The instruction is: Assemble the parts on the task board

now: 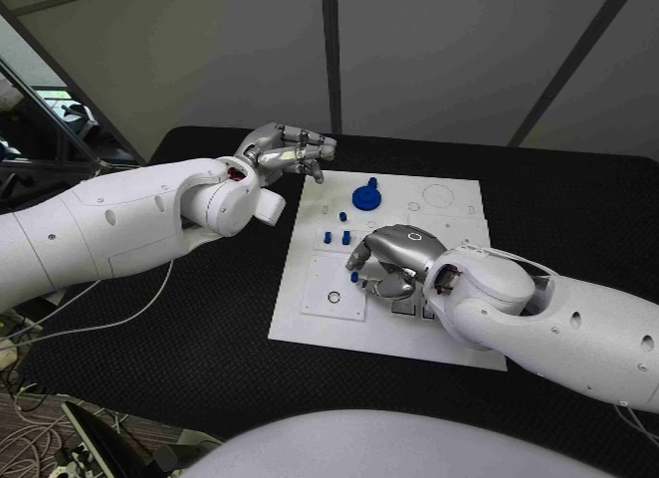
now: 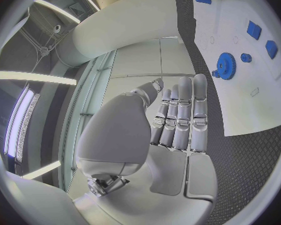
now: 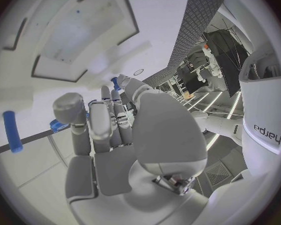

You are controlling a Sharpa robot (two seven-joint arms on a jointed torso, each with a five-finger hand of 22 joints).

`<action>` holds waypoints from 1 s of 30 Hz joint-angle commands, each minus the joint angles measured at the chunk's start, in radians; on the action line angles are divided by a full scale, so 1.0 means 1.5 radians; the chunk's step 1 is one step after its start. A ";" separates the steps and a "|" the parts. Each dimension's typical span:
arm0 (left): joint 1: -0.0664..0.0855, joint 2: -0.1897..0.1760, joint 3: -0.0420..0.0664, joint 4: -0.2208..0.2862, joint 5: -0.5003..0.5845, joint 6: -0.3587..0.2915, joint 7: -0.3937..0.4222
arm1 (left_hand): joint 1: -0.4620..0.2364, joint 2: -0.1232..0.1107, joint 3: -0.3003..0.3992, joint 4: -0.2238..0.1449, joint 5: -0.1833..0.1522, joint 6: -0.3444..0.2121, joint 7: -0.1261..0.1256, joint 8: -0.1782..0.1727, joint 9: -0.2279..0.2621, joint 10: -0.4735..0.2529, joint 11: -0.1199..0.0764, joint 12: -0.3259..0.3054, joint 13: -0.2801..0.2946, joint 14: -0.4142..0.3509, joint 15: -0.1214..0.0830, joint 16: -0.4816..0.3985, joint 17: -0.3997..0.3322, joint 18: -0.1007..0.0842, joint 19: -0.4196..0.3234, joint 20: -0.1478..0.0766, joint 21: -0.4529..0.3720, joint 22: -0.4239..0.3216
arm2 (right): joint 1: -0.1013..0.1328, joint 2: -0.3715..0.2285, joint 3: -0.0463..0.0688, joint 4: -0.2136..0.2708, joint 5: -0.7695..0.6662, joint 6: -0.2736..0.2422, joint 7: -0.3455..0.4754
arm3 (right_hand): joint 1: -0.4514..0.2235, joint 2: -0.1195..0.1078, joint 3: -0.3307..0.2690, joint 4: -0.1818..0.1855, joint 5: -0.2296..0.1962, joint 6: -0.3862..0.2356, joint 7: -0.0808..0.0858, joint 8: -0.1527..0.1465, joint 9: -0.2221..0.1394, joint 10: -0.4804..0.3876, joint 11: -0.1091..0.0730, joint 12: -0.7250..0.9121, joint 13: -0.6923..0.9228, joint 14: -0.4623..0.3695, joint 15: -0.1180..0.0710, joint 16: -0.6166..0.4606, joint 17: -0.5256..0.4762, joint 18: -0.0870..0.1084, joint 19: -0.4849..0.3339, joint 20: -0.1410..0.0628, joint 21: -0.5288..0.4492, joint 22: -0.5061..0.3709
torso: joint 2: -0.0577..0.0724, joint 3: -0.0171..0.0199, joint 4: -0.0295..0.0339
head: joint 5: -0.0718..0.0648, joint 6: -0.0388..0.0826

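Right robot hand (image 1: 391,261) sits low on the board (image 1: 313,329), grip contents unclear. Left robot hand (image 1: 287,151) part open, empty. Watch the pegs (image 1: 336,237): your knuckles could sweep them.

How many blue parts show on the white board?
6: blue toothed wheel at the far edge, two small parts near it, two pegs mid-board, one at the right robot hand, which may hide others.

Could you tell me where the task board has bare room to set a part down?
The task board's near-left corner, below the small ring, is bare. The middle is crowded: blue gear, small blue parts, and the right hand over them.
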 commanded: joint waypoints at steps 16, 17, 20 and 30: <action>0.001 -0.004 0.001 -0.002 -0.002 0.010 -0.001 | 0.001 0.007 -0.004 -0.001 -0.001 0.002 0.001 0.001 -0.001 -0.005 0.002 0.003 -0.001 -0.005 0.002 -0.003 -0.001 -0.003 0.001 0.002 -0.004 -0.001 | 0.022 -0.133 0.079 0.083 0.070 -0.022 -0.004 | -0.004 -0.009 -0.037 0.006 -0.002 -0.023 -0.012 -0.005 0.001 -0.037 0.001 0.019 -0.001 -0.014 0.005 -0.022 -0.029 0.007 -0.023 0.003 -0.024 -0.034 | -0.001 -0.0003 -0.0008 | -0.030 0.026; 0.001 -0.004 0.001 -0.002 -0.002 0.011 -0.001 | 0.001 0.007 -0.004 -0.001 -0.001 0.002 0.001 0.001 -0.001 -0.005 0.002 0.003 -0.001 -0.005 0.002 -0.003 -0.001 -0.003 0.001 0.002 -0.004 -0.001 | 0.030 -0.141 0.083 0.081 0.076 -0.015 -0.002 | -0.004 -0.011 -0.044 0.006 0.000 -0.031 -0.016 -0.007 0.000 -0.047 0.003 0.019 -0.003 -0.018 0.006 -0.026 -0.035 0.009 -0.027 0.004 -0.031 -0.043 | -0.001 -0.0004 -0.0008 | -0.031 0.028; 0.001 -0.004 0.000 -0.002 -0.002 0.011 -0.001 | 0.001 0.007 -0.004 -0.001 -0.001 0.001 0.001 0.001 -0.001 -0.006 0.002 0.003 -0.001 -0.006 0.002 -0.003 -0.002 -0.003 0.000 0.002 -0.005 -0.001 | 0.044 -0.160 0.090 0.074 0.085 0.009 0.000 | 0.000 -0.009 -0.078 0.011 0.012 -0.050 -0.021 -0.005 0.000 -0.078 0.009 0.025 -0.007 -0.028 0.012 -0.034 -0.051 0.013 -0.040 0.009 -0.047 -0.067 | -0.001 -0.0006 -0.0004 | -0.036 0.032; 0.001 -0.003 0.000 -0.003 -0.002 0.012 -0.001 | 0.001 0.007 -0.004 -0.001 -0.001 0.001 0.001 0.001 -0.001 -0.006 0.002 0.003 -0.001 -0.006 0.002 -0.003 -0.002 -0.003 0.000 0.002 -0.005 -0.001 | 0.058 -0.172 0.097 0.055 0.048 0.120 -0.004 | 0.083 -0.009 -0.213 0.110 0.006 -0.105 -0.043 -0.003 0.002 -0.171 0.023 0.080 -0.025 -0.044 0.023 -0.038 -0.086 0.021 -0.056 0.021 -0.089 -0.124 | 0.001 0.0008 0.0001 | -0.045 0.036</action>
